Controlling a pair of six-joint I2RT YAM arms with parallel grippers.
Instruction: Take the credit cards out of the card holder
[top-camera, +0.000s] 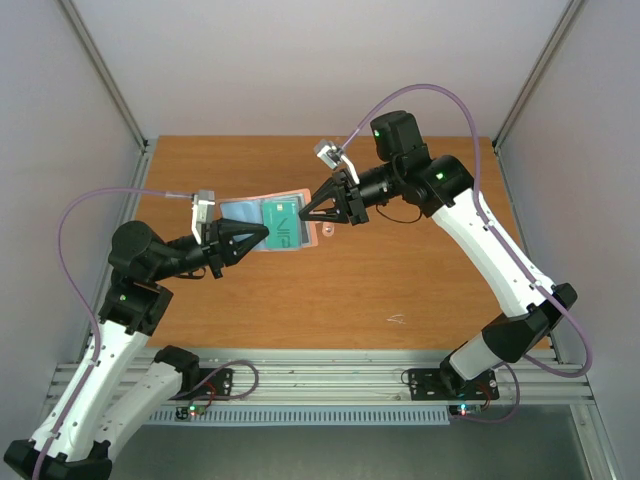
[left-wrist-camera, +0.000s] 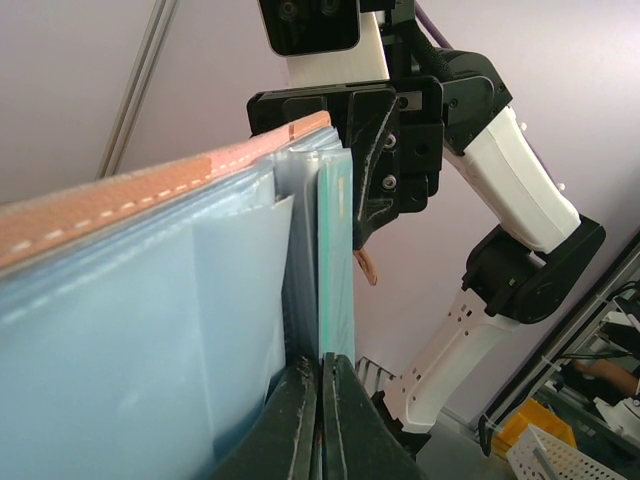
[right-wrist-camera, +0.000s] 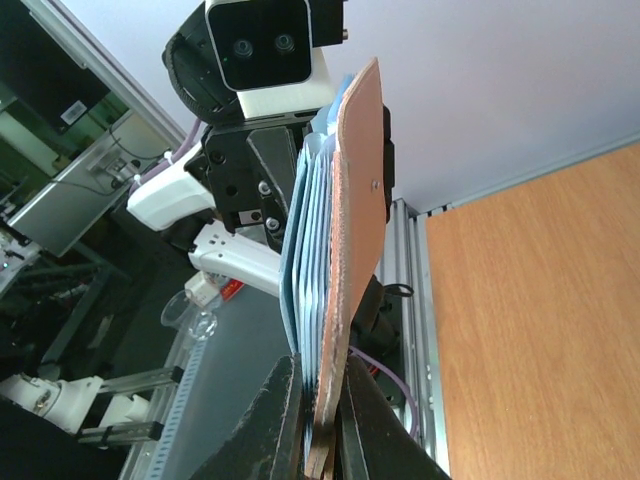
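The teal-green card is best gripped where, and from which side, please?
The teal-green card's end nearest the left gripper, approached from that side: that gripper seems pinched there, while the right gripper clamps the card holder's opposite pink edge.

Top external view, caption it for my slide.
Over the table, the right claw holds the open card holder while the left claw pinches its teal card.

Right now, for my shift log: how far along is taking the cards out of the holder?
Done: nothing yet; no card lies on the table. In hand: the right hand holds the card holder, lifted open, by its pink cover; the left hand is shut on the teal-green card, still pocketed. Left: pulling every card out.
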